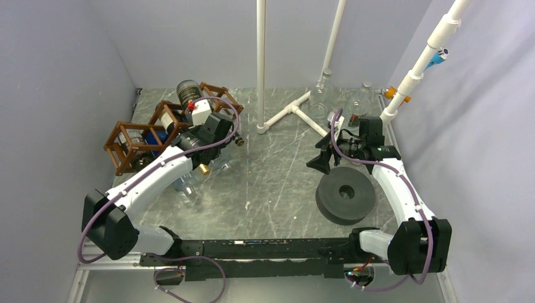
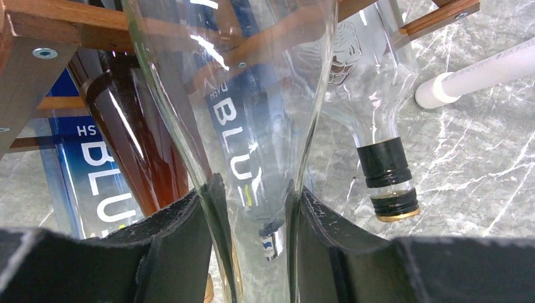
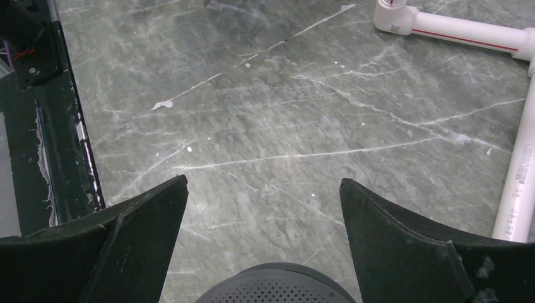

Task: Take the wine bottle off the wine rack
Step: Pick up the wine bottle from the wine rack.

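Observation:
The brown wooden wine rack stands at the back left and fills the top of the left wrist view. A clear glass wine bottle sticks out of it, neck towards the camera. My left gripper is shut on that neck, with a black finger touching each side. In the top view the left gripper is at the rack's front, its fingers hidden under the wrist. My right gripper is open and empty above the table, also shown in the top view.
The rack also holds an amber bottle, a blue-labelled bottle and a clear bottle with a black cap. A grey disc lies under the right gripper. A white PVC pipe frame and glass flasks stand at the back.

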Action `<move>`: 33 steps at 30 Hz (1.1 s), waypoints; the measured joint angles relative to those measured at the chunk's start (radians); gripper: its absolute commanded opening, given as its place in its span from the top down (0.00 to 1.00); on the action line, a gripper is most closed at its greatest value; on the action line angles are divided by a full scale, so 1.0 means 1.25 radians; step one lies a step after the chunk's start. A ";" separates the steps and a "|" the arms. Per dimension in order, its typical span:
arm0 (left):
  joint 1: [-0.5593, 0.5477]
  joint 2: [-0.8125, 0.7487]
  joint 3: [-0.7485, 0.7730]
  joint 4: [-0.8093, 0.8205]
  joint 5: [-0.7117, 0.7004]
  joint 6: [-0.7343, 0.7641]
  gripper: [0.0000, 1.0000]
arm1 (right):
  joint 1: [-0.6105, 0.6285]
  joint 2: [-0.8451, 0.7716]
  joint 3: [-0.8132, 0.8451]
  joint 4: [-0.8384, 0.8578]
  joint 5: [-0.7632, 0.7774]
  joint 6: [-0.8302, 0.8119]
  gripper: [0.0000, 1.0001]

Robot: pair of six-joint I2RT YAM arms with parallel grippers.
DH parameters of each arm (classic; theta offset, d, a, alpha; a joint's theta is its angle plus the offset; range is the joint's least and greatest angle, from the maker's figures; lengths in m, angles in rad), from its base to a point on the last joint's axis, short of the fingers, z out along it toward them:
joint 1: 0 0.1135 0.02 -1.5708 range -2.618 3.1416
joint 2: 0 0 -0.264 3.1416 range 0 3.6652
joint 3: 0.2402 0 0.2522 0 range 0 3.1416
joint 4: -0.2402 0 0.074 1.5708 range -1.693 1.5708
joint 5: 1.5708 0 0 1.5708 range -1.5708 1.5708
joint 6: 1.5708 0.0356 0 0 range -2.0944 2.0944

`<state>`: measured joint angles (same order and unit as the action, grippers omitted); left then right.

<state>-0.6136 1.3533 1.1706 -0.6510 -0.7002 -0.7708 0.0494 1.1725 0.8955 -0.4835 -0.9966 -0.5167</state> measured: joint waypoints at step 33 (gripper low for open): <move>-0.003 -0.164 -0.051 0.001 0.043 0.017 1.00 | -0.007 0.000 -0.005 0.000 0.000 0.000 0.07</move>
<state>-0.6170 1.1484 1.1069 -0.6502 -0.6460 -0.7494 0.0410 1.1725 0.8886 -0.4835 -0.9966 -0.5171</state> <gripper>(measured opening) 0.473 0.933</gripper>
